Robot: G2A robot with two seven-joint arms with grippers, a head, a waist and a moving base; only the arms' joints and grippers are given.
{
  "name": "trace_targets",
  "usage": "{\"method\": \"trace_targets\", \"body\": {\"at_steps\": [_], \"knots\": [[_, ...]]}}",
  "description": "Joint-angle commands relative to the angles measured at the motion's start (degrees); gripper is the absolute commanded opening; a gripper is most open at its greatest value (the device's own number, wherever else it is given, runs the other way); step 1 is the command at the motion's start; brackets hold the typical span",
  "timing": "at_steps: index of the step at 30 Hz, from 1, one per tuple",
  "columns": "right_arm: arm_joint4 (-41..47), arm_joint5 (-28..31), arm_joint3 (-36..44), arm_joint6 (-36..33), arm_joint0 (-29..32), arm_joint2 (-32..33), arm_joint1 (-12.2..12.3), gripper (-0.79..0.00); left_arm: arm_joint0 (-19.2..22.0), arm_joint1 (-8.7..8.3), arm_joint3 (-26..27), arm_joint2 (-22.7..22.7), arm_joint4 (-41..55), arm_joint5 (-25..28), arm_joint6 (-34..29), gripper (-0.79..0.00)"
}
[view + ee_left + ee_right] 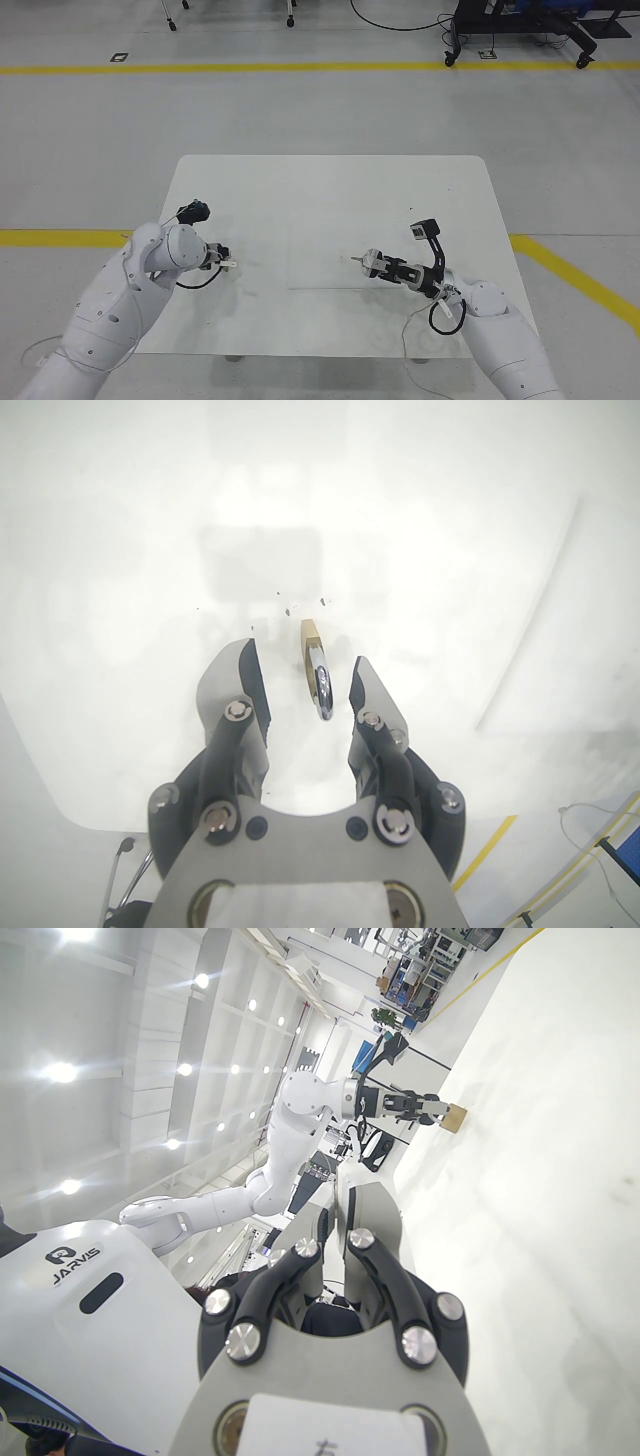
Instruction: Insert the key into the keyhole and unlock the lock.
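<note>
— What is the biggest thing you can see?
— Your white table. Your left claw is down low by the table's left side, with its fingers spread wide.
— And the other one?
— Your right claw is nearer the middle, well apart from the left one. Its fingers are pressed together on a thin little key that pokes out.
— Where is the lock?
— The gold lock sits on the table between the left claw's spread fingers. They are not touching it. Its shiny loop points back at that claw.
</note>
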State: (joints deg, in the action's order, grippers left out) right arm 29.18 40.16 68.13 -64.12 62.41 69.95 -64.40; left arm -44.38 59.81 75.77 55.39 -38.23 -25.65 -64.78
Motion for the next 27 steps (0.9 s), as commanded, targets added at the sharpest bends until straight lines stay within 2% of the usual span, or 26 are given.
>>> {"method": "trace_targets", "body": {"at_steps": [1, 8, 15, 21, 27], "knots": [[0.0, 0.0, 0.0, 0.0, 0.0, 0.0, 0.0, -0.785, 0.17, 0.14, -0.52, -0.26, -0.17, 0.24, -0.14, -0.493], [0.0, 0.0, 0.0, 0.0, 0.0, 0.0, 0.0, -0.785, 0.12, 0.13, -0.86, 0.6, -0.53, 1.05, -0.6, -0.656], [0.0, 0.0, 0.0, 0.0, 0.0, 0.0, 0.0, -0.785, -1.19, -0.28, 0.55, 2.22, -1.33, 1.54, -1.12, -0.668], [0.0, 0.0, 0.0, 0.0, 0.0, 0.0, 0.0, -0.785, -2.06, -0.43, 1.81, 3.18, -1.55, 1.92, -1.3, -0.785], [0.0, 0.0, 0.0, 0.0, 0.0, 0.0, 0.0, -0.785, -2.8, -0.52, 2.88, 3.86, -2.03, 2.06, -1.6, -0.785]]}}
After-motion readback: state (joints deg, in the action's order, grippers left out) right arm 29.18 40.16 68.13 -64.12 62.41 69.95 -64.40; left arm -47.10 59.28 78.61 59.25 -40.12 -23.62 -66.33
